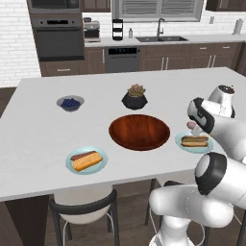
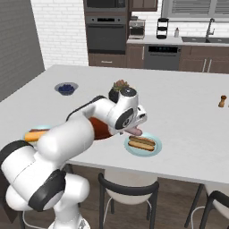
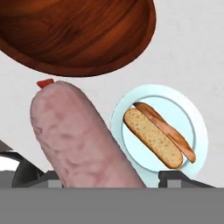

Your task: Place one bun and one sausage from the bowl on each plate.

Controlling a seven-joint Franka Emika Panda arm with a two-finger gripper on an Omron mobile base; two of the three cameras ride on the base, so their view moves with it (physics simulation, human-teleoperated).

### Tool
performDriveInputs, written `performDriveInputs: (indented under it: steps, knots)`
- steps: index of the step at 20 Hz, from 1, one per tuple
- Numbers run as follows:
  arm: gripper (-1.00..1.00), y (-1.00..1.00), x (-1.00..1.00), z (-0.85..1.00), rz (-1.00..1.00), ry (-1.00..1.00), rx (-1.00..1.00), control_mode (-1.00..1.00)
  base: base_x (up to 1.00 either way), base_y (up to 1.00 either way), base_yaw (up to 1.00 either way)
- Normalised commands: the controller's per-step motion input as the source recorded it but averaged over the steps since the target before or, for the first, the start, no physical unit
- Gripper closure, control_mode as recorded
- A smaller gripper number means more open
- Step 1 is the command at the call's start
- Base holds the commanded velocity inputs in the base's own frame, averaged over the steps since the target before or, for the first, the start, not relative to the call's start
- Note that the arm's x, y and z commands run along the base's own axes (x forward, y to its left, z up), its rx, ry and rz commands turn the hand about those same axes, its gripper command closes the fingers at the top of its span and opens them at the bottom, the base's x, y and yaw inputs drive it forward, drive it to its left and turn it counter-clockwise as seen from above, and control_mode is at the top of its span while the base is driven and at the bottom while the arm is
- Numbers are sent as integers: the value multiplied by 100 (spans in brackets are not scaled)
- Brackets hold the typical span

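Observation:
My gripper (image 3: 103,177) is shut on a thick pinkish sausage (image 3: 78,135) and holds it just above the counter, between the wooden bowl (image 1: 139,132) and the right plate (image 1: 181,141). That plate (image 3: 192,118) carries only a split bun, its two halves side by side. On the left plate (image 1: 103,156) lies another bun (image 1: 87,161) with a dark sausage (image 1: 78,155) beside it. Nothing shows inside the bowl (image 3: 78,30). From the right base view, the gripper (image 2: 133,129) hangs over the near plate's (image 2: 154,150) left rim.
A small grey bowl of blueberries (image 1: 70,103) and a black succulent pot (image 1: 135,97) stand behind the wooden bowl. A pepper mill (image 2: 221,101) is far right. Stools (image 1: 81,209) sit under the counter's front edge. My own arm hides part of the left plate (image 2: 38,133).

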Motion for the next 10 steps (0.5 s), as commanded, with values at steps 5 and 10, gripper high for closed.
performDriveInputs:
  steps: [5,10]
  knots:
    - [100,-33,27,-2,9,10,2,-100,0,0,0]
    - [100,-18,50,-15,11,8,8,-100,0,0,0]
